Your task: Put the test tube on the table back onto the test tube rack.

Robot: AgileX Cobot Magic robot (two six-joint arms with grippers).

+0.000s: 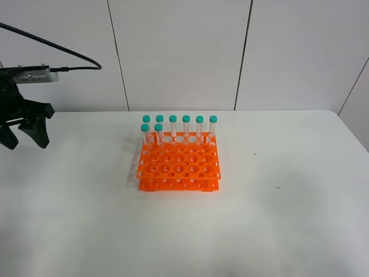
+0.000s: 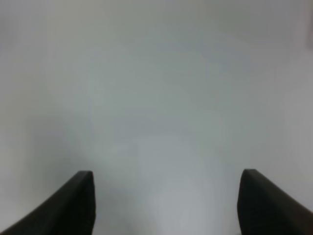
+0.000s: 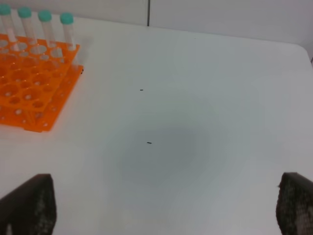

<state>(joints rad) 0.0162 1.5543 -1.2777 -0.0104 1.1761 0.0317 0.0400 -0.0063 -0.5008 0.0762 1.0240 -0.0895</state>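
Note:
The orange test tube rack stands in the middle of the white table. Several clear tubes with teal caps stand upright in its two far rows. No test tube lies on the table in any view. My left gripper is open and empty, raised at the far left, well away from the rack. The left wrist view shows only its two dark fingers over a bare white surface. My right gripper is open and empty over bare table, to the right of the rack. It is outside the exterior view.
Two small dark specks mark the table right of the rack, and they also show in the right wrist view. A white panelled wall runs behind the table. A black cable arcs above the left arm.

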